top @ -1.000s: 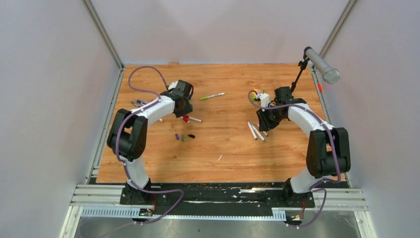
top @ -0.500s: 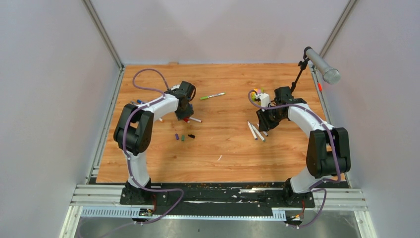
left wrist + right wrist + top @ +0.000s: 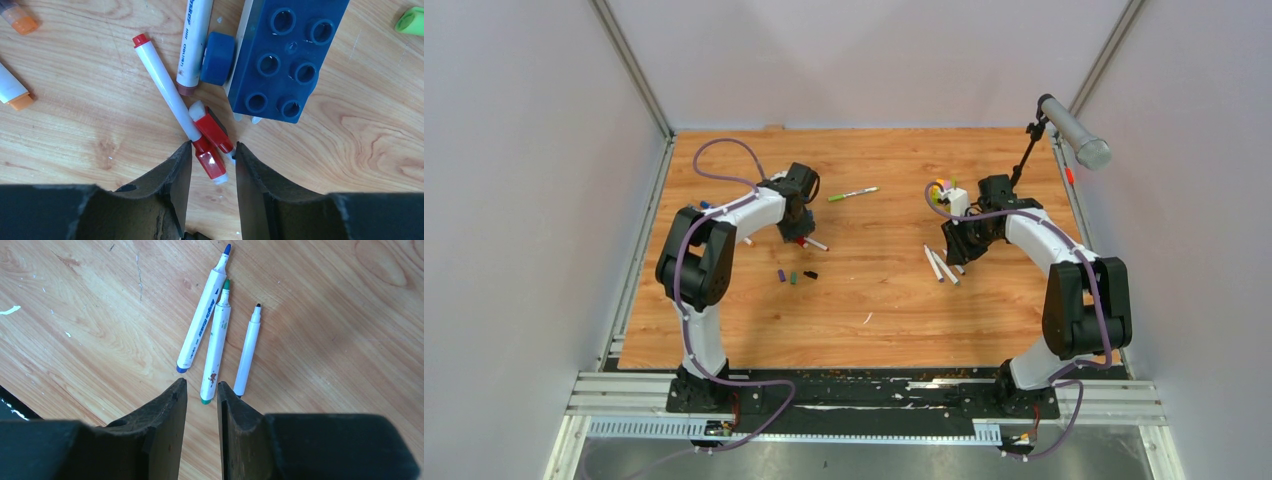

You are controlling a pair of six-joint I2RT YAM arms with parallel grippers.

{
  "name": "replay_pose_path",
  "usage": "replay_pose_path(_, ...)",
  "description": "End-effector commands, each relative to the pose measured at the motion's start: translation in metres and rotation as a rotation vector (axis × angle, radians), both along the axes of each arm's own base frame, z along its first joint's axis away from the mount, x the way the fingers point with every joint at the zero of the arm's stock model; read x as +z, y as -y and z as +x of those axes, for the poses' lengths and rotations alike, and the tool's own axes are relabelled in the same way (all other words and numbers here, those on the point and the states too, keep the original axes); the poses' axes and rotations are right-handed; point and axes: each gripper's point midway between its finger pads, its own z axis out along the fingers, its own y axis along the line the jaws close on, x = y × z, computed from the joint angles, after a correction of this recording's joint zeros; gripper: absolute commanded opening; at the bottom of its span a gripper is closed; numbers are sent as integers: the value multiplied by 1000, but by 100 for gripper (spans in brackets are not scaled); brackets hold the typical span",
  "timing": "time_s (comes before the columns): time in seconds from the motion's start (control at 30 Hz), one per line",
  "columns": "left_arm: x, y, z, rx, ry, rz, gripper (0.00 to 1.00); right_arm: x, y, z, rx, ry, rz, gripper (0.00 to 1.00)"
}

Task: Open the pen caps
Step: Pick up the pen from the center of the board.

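Observation:
In the left wrist view a white pen (image 3: 165,85) lies slanted on the wood, its red cap (image 3: 210,161) between the tips of my open left gripper (image 3: 213,146). Both jaws stand a little off the cap. A second red-ended piece (image 3: 214,131) lies alongside it. From above, the left gripper (image 3: 800,234) hangs low over that red pen. My right gripper (image 3: 201,383) has its jaws narrowly apart with nothing between them, just short of three uncapped pens: blue-tipped (image 3: 202,315), green-tipped (image 3: 216,342) and black-tipped (image 3: 248,347). Purple, green and black loose caps (image 3: 793,277) lie near the middle.
A blue toy brick (image 3: 287,55) with a blue wheel (image 3: 218,58) lies beyond the red pen, beside another pen (image 3: 194,45). Orange-ended pens (image 3: 15,92) lie to the left. A green pen (image 3: 854,193), a block stack (image 3: 941,187) and a microphone stand (image 3: 1074,130) are further back.
The left arm has swung in and its gripper has come down over the red pen, jaws narrowing slightly. The right arm has not moved.

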Motion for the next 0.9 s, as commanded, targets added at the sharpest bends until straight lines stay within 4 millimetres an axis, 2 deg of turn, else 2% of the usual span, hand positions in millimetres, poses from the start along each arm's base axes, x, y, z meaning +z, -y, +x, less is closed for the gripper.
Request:
replay_pose_path(0.0, 3, -4, -2, -5, -6, 6, 46, 22, -4, 11, 20, 72, 28, 30)
replay_pose_path(0.2, 26, -12, -3, 8, 51, 20, 47, 23, -4, 10, 20, 70, 31, 30)
replay_pose_path(0.37, 34, -17, -10, 26, 83, 15, 45, 22, -5, 10, 22, 66, 34, 30)
replay_pose_path(0.63, 24, -10, -12, -1, 70, -19, 39, 22, -5, 10, 22, 65, 35, 30)
replay_pose_path(0.87, 18, -4, -4, -8, 59, -28, 39, 22, -5, 9, 23, 64, 36, 30)
